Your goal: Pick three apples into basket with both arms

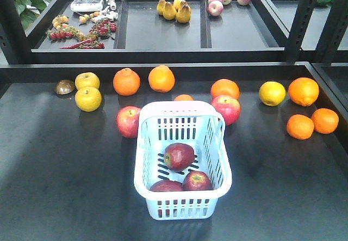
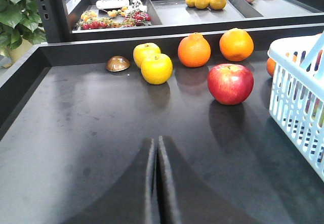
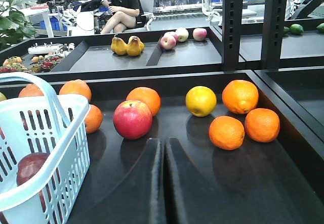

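Counter (image 1: 65,186) is carrying everything, dark and matte, with a raised back wall. Shelf trays (image 1: 163,31) are sitting behind it with pears (image 1: 174,10), pale apples (image 1: 225,1) and small red fruit.

Basket (image 1: 182,162) is sitting mid-counter toward the front, handle raised in an arch over it. Three apples are lying inside it: one (image 1: 179,155) near the middle of the floor, two against the near wall, left one (image 1: 166,186) and right one (image 1: 197,180) touching each other. Right wrist view is showing one of them through the slots.

Two brighter red apples are resting on the counter outside, one just left of the basket (image 1: 128,121), one at its far right corner (image 1: 226,109). Oranges are lying in a loose row behind the basket: two at left (image 1: 144,80), one hidden partly behind the rim (image 1: 184,97), one beside the right red apple (image 1: 224,88), three at far right (image 1: 311,113). Yellow fruits: two at far left (image 1: 87,91), one at right (image 1: 272,93). Small brown object (image 1: 64,87) is sitting at far left; cannot tell what it is.

Left pincer (image 2: 156,183) is hovering over bare counter, fingers pressed together, gripping nothing. Right pincer (image 3: 163,183) is likewise pressed together, gripping nothing, over the counter just right of the basket.
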Motion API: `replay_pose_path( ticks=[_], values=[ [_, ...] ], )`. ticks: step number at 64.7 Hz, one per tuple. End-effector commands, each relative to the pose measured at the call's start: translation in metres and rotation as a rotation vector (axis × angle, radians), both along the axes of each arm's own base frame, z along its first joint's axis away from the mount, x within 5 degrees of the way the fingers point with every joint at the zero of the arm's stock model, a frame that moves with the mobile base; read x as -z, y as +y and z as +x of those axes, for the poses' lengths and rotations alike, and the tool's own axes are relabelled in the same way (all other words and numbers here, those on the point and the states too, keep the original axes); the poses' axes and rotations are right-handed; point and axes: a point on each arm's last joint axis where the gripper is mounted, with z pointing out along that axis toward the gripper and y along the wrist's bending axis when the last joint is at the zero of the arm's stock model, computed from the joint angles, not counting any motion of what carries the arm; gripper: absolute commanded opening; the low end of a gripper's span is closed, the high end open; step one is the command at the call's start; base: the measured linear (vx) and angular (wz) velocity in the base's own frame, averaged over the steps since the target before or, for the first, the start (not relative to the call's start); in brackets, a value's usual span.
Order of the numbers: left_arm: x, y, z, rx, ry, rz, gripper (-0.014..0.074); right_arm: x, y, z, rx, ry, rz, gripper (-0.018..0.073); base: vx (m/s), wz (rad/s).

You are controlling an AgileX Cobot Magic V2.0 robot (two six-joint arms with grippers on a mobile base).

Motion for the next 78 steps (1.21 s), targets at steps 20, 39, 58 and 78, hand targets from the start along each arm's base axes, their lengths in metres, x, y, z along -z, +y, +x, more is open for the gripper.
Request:
replay_pose_path(
  ticks=[20, 39, 58, 78],
  values=[
    [-0.0013, 0.0002, 0.0005, -0.004, -0.074, -0.008, -0.0007, -0.0022, -0.0001, 0.0002, 0.002, -0.067, -0.008, -0.0003, 0.00, 0.00],
    [-0.0013, 0.0002, 0.0005, -0.004, -0.074, -0.008, -0.0007, -0.0022, -0.0001, 0.0002, 0.002, -0.067, -0.008, -0.0003, 0.00, 0.00],
    [-0.0013, 0.0002, 0.0005, -0.004, -0.074, -0.008, -0.0007, -0.0025, 0.0000, 0.0002, 0.002, -0.070, -0.008, -0.0003, 0.00, 0.00],
    [-0.0013, 0.0002, 0.0005, -0.004, -0.074, -0.008, -0.0007, -0.0025, 0.0000, 0.0002, 0.002, -0.070, -0.008, -0.0003, 0.00, 0.00]
  ],
)
